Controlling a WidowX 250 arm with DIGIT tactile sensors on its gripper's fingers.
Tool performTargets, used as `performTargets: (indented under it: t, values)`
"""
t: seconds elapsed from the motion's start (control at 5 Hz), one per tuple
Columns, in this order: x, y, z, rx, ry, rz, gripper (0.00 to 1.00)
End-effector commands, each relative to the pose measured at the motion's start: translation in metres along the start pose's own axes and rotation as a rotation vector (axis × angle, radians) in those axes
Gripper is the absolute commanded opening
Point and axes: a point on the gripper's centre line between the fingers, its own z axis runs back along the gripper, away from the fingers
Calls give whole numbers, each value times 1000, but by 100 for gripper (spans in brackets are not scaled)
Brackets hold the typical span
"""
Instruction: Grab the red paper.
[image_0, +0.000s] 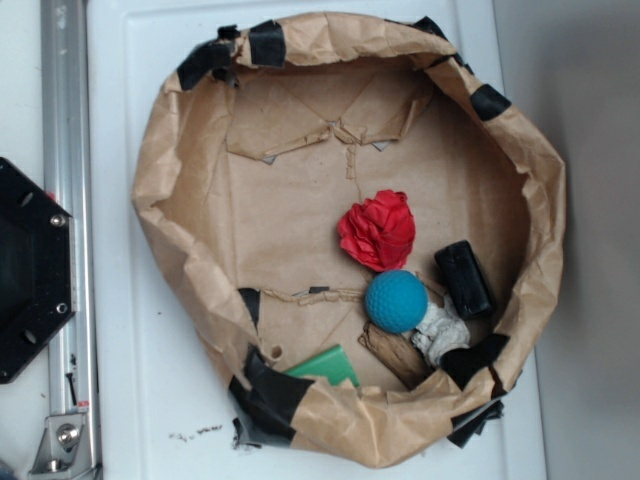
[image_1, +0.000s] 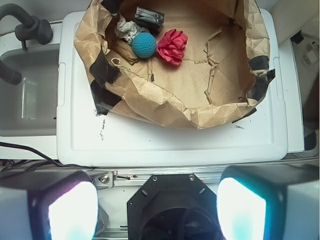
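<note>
Your hand (image_1: 157, 200) hangs wide open, well apart from the red paper (image_0: 378, 229), which touches the blue ball (image_0: 396, 300).

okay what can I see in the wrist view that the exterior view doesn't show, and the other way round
Only the wrist view shows the gripper, its fingers spread wide and holding nothing, and a grey tub beside the white lid. Only the exterior view shows the green block tucked under the paper rim. Both show the red paper touching the blue ball, the black box, the whitish paper wad and the brown paper nest.
</note>
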Motion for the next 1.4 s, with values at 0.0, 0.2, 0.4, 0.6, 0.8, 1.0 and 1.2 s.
performTargets:
  t: [0.0, 0.2, 0.4, 0.6, 0.8, 1.0, 1.2]
  values:
    - [0, 0, 0, 0, 0, 0, 100]
    - [45, 13, -44, -89, -149, -51, 100]
    - [90, 25, -65, 26, -55, -145, 100]
    - [119, 29, -86, 73, -21, -238, 100]
    - [139, 33, -118, 161, 12, -346, 100]
    - [146, 31, -160, 162, 28, -519, 100]
    - [151, 34, -186, 114, -8, -584, 100]
